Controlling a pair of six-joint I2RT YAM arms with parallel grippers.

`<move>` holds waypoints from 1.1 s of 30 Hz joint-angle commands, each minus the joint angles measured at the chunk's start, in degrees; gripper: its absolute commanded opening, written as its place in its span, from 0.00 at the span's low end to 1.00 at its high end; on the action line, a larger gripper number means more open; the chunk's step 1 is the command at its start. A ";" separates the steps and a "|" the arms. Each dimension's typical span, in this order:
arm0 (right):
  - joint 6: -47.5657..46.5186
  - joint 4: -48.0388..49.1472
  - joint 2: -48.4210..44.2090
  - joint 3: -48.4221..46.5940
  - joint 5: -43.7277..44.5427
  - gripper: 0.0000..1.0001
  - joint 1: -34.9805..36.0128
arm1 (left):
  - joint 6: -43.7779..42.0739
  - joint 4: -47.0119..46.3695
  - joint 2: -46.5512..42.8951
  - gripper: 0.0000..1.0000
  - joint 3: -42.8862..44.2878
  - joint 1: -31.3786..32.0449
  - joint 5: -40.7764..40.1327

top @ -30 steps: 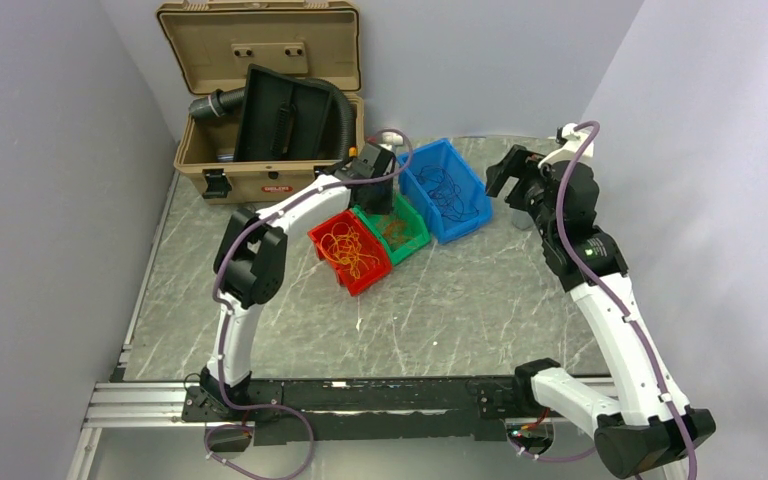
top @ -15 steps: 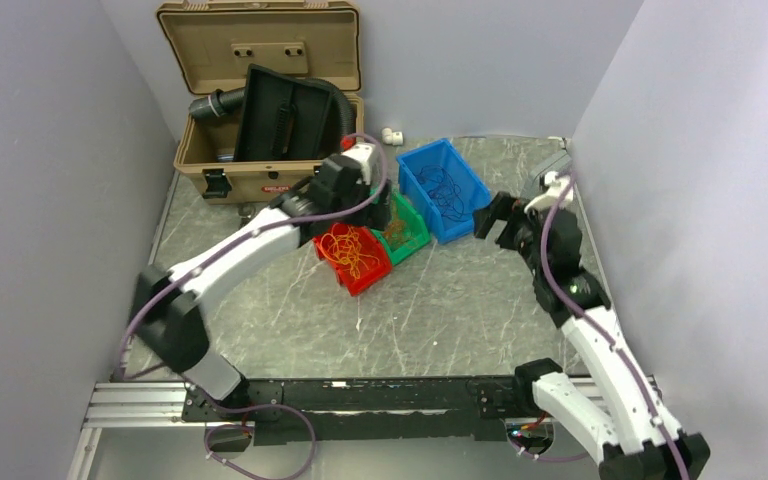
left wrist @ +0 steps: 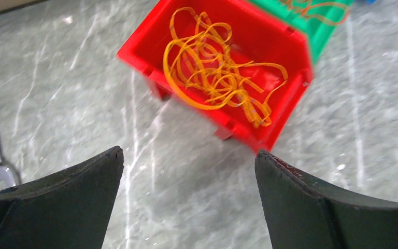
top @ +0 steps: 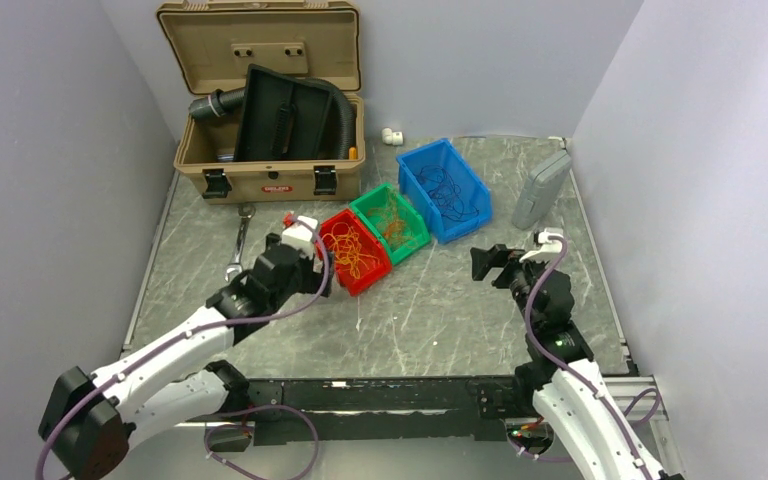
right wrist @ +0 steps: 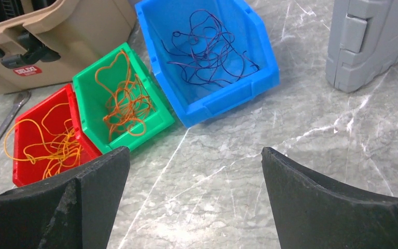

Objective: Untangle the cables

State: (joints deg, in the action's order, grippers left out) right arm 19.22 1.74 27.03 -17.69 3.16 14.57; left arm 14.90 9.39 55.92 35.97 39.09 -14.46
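Your left gripper (left wrist: 189, 155) hangs with its jaws wide apart and empty, just short of the red bin (left wrist: 150, 36), where yellow-orange cables (left wrist: 212, 78) lie tangled. Next along, the green bin (right wrist: 88, 98) holds orange cables (right wrist: 127, 104), and the blue bin (right wrist: 228, 101) holds purple cables (right wrist: 212, 52). Your right gripper (right wrist: 196, 150) also gapes, holding nothing, with a grey case (right wrist: 373, 41) beyond it.
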 commanded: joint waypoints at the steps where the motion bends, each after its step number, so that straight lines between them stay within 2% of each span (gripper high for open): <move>1: -2.26 5.30 -1.52 3.19 2.81 1.00 -0.06 | -5.09 -10.83 -6.49 0.99 -8.26 0.09 -8.02; 6: -13.53 10.84 -1.32 6.96 -0.69 1.00 -0.02 | -8.95 -17.38 -9.67 0.99 -15.76 -0.21 -15.09; 9: -15.34 17.44 0.62 9.25 2.10 0.99 -0.08 | -11.22 -20.82 -10.18 0.99 -16.98 -3.08 -16.94; 12: -17.83 26.71 6.18 11.17 8.61 0.99 -0.11 | -13.47 -24.70 -10.38 0.99 -18.30 -10.00 -11.83; 15: -21.16 37.31 15.23 11.64 12.99 0.99 -2.30 | -18.90 -29.47 -10.08 0.99 -19.93 -14.58 -13.44; 17: -19.67 43.53 22.02 11.31 11.13 0.99 -6.32 | -20.06 -35.31 -8.81 0.99 -22.35 -18.45 -15.37; 21: -19.44 53.20 35.33 9.75 6.82 0.97 -11.53 | -20.73 -47.20 -1.81 0.99 -25.31 -28.80 -7.78; 24: -17.95 58.71 41.14 9.92 3.53 0.96 -14.06 | -18.97 -52.31 6.82 0.99 -23.20 -34.59 -1.05; 25: -17.17 61.21 43.05 10.27 2.37 0.95 -14.30 | -17.80 -48.11 8.34 0.99 -20.69 -35.69 0.01; 26: -17.26 63.14 44.71 10.53 1.92 0.95 -14.35 | -17.31 -48.71 9.57 0.98 -19.72 -36.93 1.30; 30: -17.47 68.67 51.52 10.09 2.79 0.95 -14.31 | -15.29 -59.08 12.12 0.95 -22.18 -43.32 8.93; 33: -18.29 73.87 57.64 9.10 2.63 0.93 -14.31 | -14.14 -70.35 17.89 0.90 -24.64 -44.68 12.81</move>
State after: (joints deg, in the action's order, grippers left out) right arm 1.04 62.96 79.05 -6.68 7.18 0.45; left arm -1.50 -42.61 68.79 12.88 -3.49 -11.11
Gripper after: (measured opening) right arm 0.948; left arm 0.923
